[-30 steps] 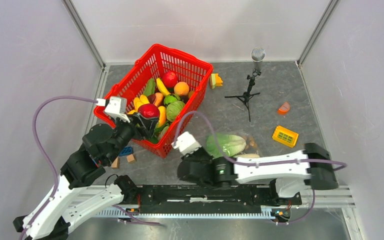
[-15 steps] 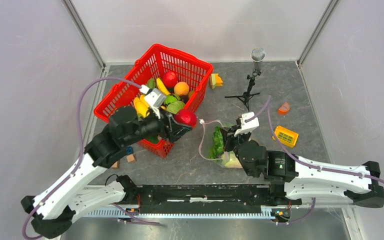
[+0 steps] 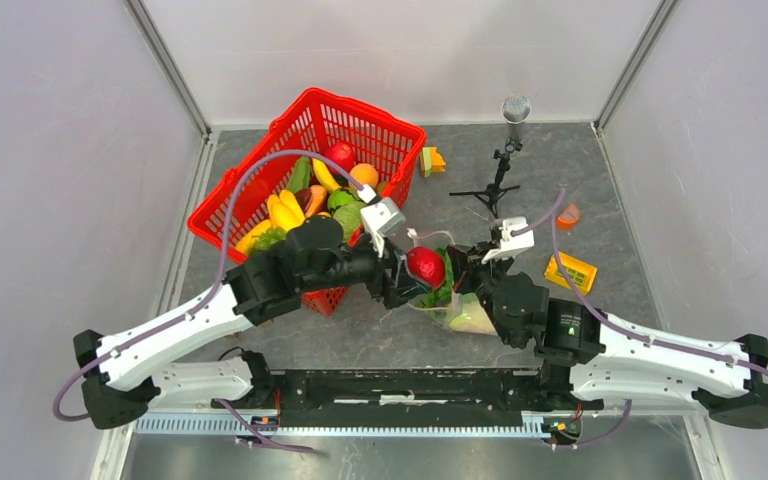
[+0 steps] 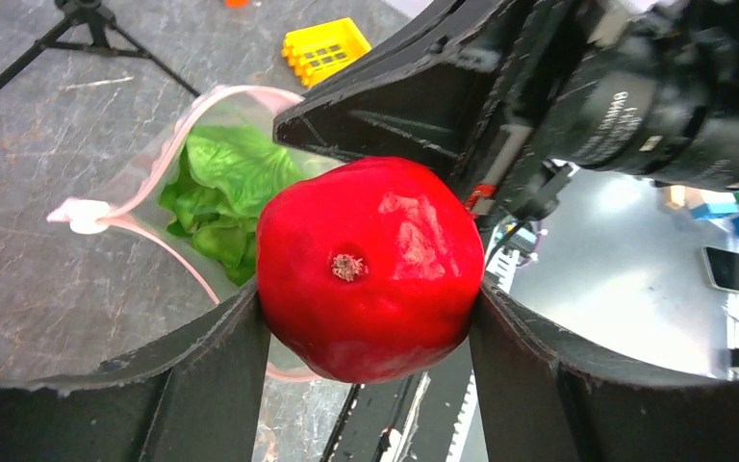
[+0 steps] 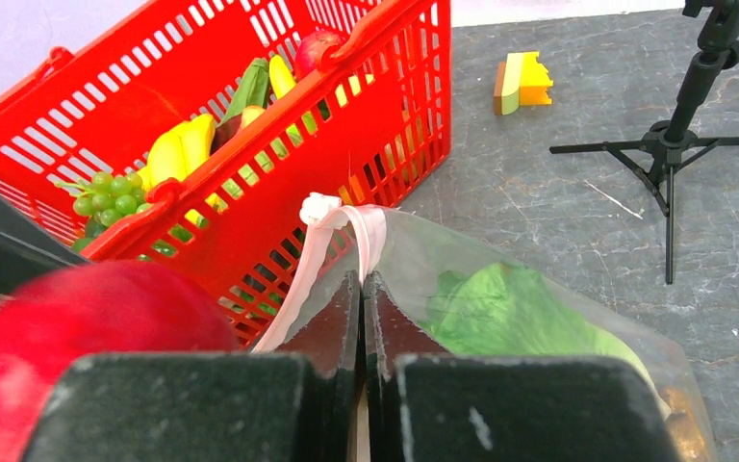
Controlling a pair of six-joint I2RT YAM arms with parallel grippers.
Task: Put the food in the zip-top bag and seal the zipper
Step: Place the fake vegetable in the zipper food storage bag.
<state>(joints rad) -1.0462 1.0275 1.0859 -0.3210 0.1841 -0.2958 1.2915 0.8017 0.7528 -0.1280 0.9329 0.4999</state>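
Note:
My left gripper (image 3: 423, 270) (image 4: 368, 296) is shut on a round red fruit (image 3: 426, 265) (image 4: 370, 265), one finger on each side. The fruit hangs just above the open mouth of the clear zip-top bag (image 3: 460, 322) (image 4: 144, 183) (image 5: 577, 279). Green lettuce (image 3: 438, 290) (image 4: 226, 178) (image 5: 505, 303) lies inside the bag. My right gripper (image 3: 465, 268) (image 5: 361, 289) is shut on the pale pink zipper (image 4: 168, 154) (image 5: 313, 250) and holds that edge up. In the right wrist view the red fruit (image 5: 77, 327) sits blurred at the lower left.
The red mesh basket (image 3: 250, 175) (image 5: 279, 135), left of the bag, holds bananas, grapes and other toy produce. A small tripod with a microphone (image 3: 500, 185) (image 5: 678, 125) stands behind the bag. A yellow block (image 3: 571, 271) (image 4: 332, 48), an orange slice (image 3: 567, 214) and a yellow-green piece (image 3: 431, 160) (image 5: 520, 82) lie about.
My left arm has carried the red fruit out of the basket and rightward to the bag's mouth. My right gripper has swung to the bag and lifted its pink edge.

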